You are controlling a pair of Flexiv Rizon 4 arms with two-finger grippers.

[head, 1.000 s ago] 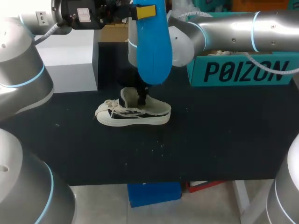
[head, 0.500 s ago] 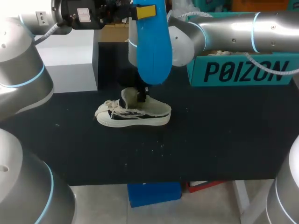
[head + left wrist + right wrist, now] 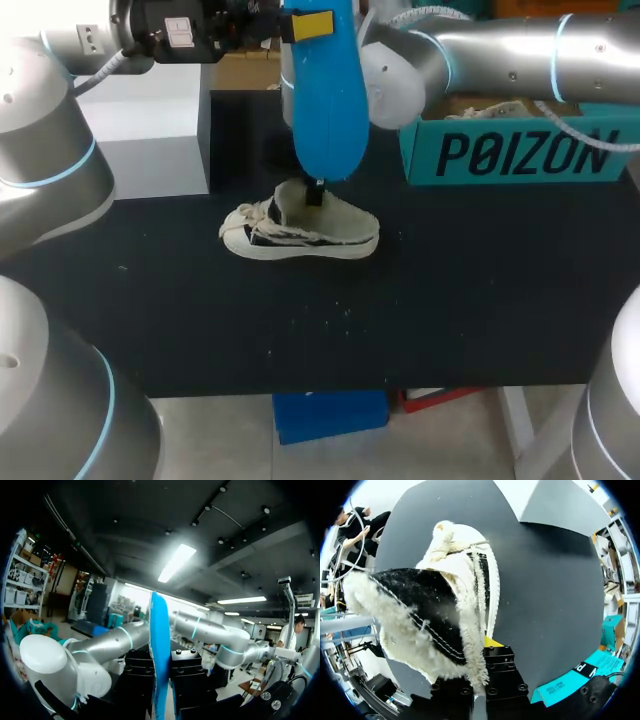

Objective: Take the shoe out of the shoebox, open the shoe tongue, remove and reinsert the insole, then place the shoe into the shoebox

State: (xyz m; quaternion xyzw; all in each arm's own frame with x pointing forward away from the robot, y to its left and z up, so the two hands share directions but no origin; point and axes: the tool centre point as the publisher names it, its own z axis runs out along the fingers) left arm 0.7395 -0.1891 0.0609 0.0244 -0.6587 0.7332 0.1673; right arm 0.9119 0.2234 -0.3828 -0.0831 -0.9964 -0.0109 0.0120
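A cream low shoe (image 3: 300, 232) with black side panels and loose laces sits in the middle of the black table, toe to the left. My right gripper (image 3: 313, 195) reaches down into its opening and is shut on the fleece-lined collar (image 3: 470, 645), with one yellow fingertip (image 3: 492, 642) showing beside it. The shoe (image 3: 445, 595) fills the right wrist view. My left gripper (image 3: 312, 25) hangs high above the shoe, shut on the blue insole (image 3: 325, 100), which hangs upright. In the left wrist view the insole (image 3: 160, 645) stands on edge between the black fingers.
The teal shoebox (image 3: 520, 150) stands at the back right, close to the right arm. A white box (image 3: 150, 130) sits at the back left. Small pale crumbs (image 3: 330, 312) dot the mat in front of the shoe.
My right gripper has shut on the shoe's collar and drawn the shoe a little to the right and back. The left arm and the insole have stayed still.
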